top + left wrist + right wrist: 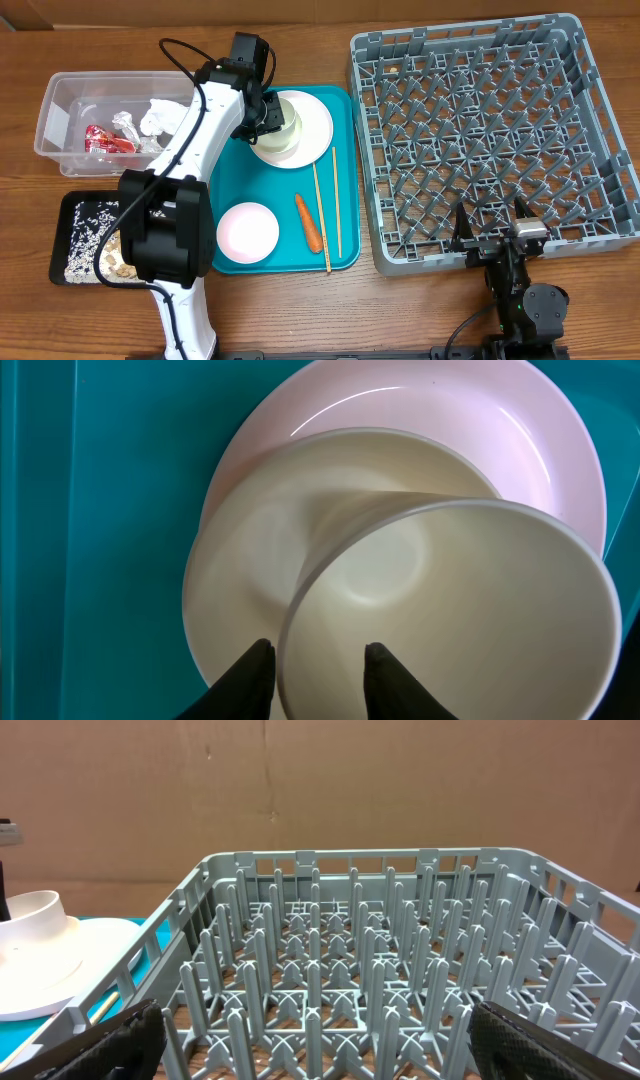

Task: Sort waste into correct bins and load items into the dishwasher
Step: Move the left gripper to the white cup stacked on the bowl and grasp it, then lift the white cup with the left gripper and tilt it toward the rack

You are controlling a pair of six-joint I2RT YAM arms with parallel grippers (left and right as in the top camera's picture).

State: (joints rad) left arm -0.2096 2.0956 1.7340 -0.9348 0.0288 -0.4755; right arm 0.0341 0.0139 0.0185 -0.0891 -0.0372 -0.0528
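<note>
Left gripper (318, 660) is down on the stack at the upper middle of the teal tray (280, 185), with one finger outside the rim of the white cup (450, 610) and one inside. The gap is narrow, and I can't tell if it's biting. The cup sits on a bowl (240, 580) over the pinkish plate (520, 420), so this looks like dish-loading. Right gripper (315, 1020) is spread wide at the lower edge of the dish rack (480, 130) (carrot (308, 222) unsorted). Next: a firm pinch, a straight lift, then across to the rack.
</note>
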